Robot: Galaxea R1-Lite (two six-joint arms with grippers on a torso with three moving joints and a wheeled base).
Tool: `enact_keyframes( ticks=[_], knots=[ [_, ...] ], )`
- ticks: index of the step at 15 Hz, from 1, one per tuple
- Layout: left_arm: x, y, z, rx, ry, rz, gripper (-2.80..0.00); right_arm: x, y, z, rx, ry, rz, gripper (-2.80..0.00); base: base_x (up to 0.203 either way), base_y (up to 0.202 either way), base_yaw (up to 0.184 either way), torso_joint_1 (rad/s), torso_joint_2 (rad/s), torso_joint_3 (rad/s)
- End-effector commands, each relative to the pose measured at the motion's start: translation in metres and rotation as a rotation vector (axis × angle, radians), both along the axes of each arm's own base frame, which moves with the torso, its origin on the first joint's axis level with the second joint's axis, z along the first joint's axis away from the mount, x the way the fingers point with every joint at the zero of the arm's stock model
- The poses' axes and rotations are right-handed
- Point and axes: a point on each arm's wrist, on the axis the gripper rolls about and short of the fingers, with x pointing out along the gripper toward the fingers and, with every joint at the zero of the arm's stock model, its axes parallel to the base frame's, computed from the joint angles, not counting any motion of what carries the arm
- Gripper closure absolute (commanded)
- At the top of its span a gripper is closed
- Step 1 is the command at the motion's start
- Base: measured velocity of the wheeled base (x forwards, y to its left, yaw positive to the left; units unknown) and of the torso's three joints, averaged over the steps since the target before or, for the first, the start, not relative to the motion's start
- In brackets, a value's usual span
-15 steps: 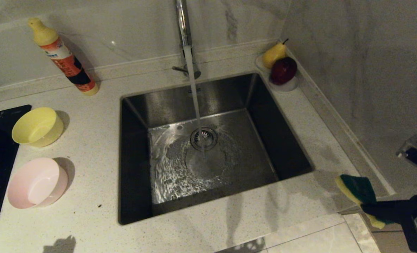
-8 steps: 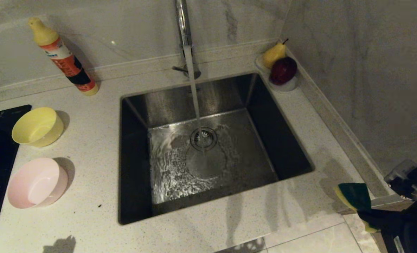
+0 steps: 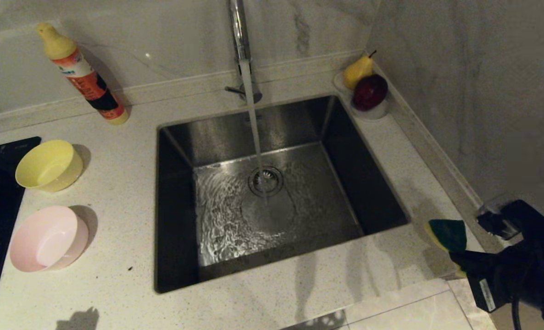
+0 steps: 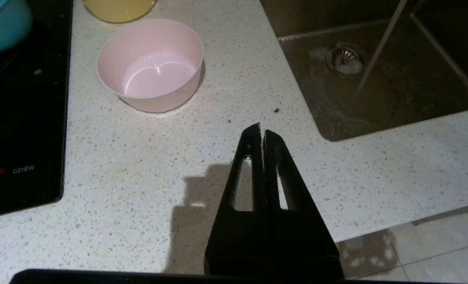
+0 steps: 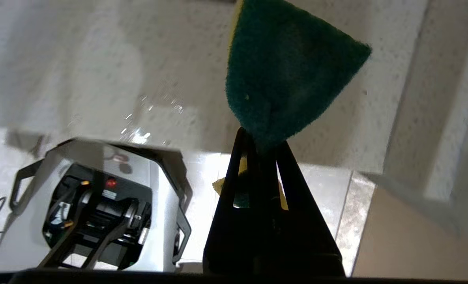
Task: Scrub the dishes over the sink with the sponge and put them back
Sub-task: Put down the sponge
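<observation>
The square brushed stainless steel sink [image 3: 281,133] gleams wet, set in a smooth pale speckled stone table [image 3: 116,256]. Clamped in the matt black right hand [image 5: 262,148], the rough dark green-faced yellow foam sponge [image 5: 289,75] looks fibrous. Just ahead of the left hand [image 4: 261,134], the pale pink round plastic bowl [image 4: 151,63] shines glossy.

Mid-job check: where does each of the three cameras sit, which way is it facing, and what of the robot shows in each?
Head: high, looking down on the square steel sink; right gripper shows at lower right.
Left wrist: behind the shut left gripper, facing the counter, pale pink plastic bowl and sink.
Right wrist: behind the right gripper, shut on the green-and-yellow sponge; robot base below.
Shared: head and left wrist both show bowl and sink.
</observation>
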Motion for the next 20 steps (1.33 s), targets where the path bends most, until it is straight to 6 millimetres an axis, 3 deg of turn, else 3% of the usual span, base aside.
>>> enact_keyframes(
  ticks=[1,6,20],
  knots=[
    [0.004,0.0,-0.011,0.001,0.042,0.001,0.0,0.021,0.002,-0.009,-0.03,0.043,-0.034,0.0,0.0,0.0,0.0,0.0,0.0,0.0],
    [0.003,0.0,-0.011,0.001,0.041,0.0,0.0,0.054,-0.003,-0.018,-0.012,0.022,-0.109,0.0,0.0,0.0,0.0,0.0,0.0,0.0],
    [0.003,0.0,-0.011,0.001,0.041,0.0,0.0,0.095,0.012,-0.003,0.005,-0.087,-0.141,0.0,0.0,0.0,0.0,0.0,0.0,0.0]
  ],
)
